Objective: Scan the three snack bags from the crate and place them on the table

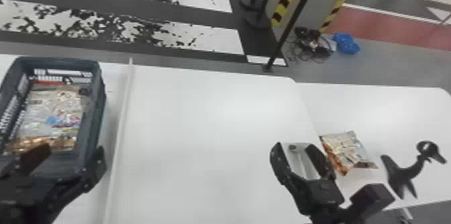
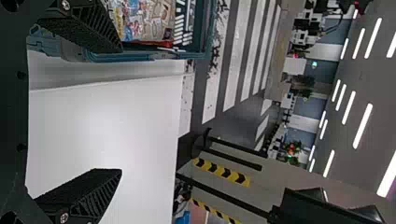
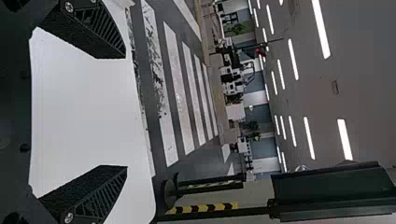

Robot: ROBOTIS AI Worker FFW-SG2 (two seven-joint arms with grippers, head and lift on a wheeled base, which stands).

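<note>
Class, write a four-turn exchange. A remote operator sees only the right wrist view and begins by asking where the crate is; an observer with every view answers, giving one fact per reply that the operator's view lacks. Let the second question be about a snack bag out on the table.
Operator: My right wrist view gives me bare white table between the jaws. Where is the crate?
Observer: In the head view, the crate is at the far left of the white table.
Operator: Thanks. Is a snack bag already out on the table, and where?
Observer: Yes, one snack bag lies on the table just to the right of the right gripper, as the head view shows it.
</note>
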